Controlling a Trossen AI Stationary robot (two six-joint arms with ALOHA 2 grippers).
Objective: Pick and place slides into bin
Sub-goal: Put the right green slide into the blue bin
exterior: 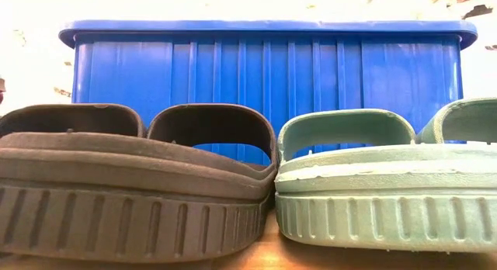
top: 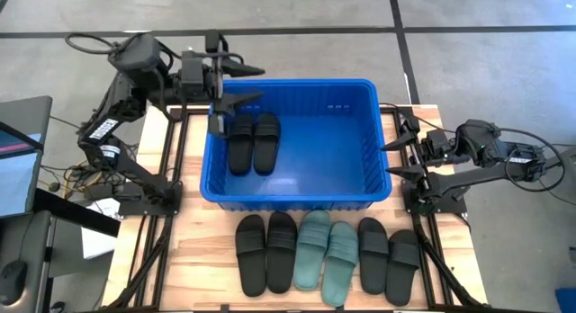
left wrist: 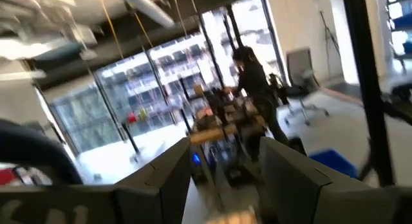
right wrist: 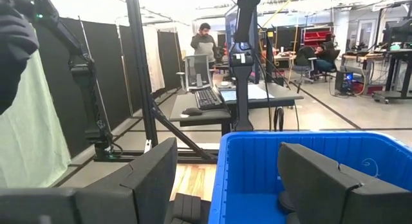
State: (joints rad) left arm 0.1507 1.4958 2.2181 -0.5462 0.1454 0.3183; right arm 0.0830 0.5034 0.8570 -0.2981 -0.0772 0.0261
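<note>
Bin (top: 297, 183): blue crate, table centre, landmark. Inside it, at its left end: 2 black slides (top: 253, 142), side by side. In front of bin: row of 6 slides (top: 328, 250), 4 black w/ 2 teal in the middle; so approx. a quarter done, 6 left. All slides' long axes run front-to-back, perpendicular to bin's long side. Left gripper (top: 236, 86) above bin's rear-left corner, jaws open, empty. Right gripper (top: 400, 144) just off bin's right wall, jaws open, empty.
</note>
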